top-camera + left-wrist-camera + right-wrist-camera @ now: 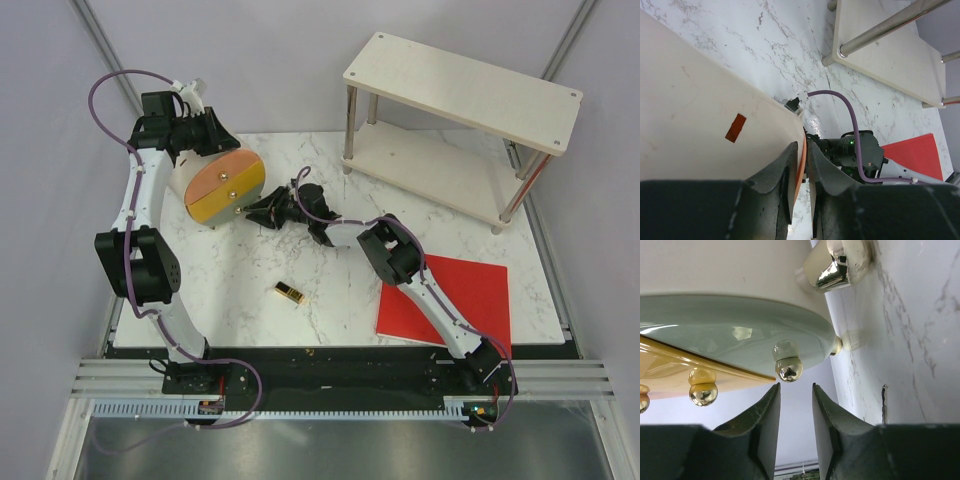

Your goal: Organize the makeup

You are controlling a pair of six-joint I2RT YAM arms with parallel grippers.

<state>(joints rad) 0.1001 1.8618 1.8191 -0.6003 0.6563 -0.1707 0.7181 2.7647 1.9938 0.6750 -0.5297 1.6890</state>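
From above, the case (192,182) hides the fingertips of the left gripper (802,146), and its lid (228,185) hides the inside. The right arm (420,280) covers a strip of the red sheet (480,300). The lipstick (290,293) is too small for detail. Both wrist views cut the case off at the left edge, the right one at the top too. Whether the right gripper (795,387) touches the nearest knob (789,371) cannot be told.

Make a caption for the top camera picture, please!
The left pincer and right pincer meet at the orange-yellow round case while a gold lipstick lies on the marble table.
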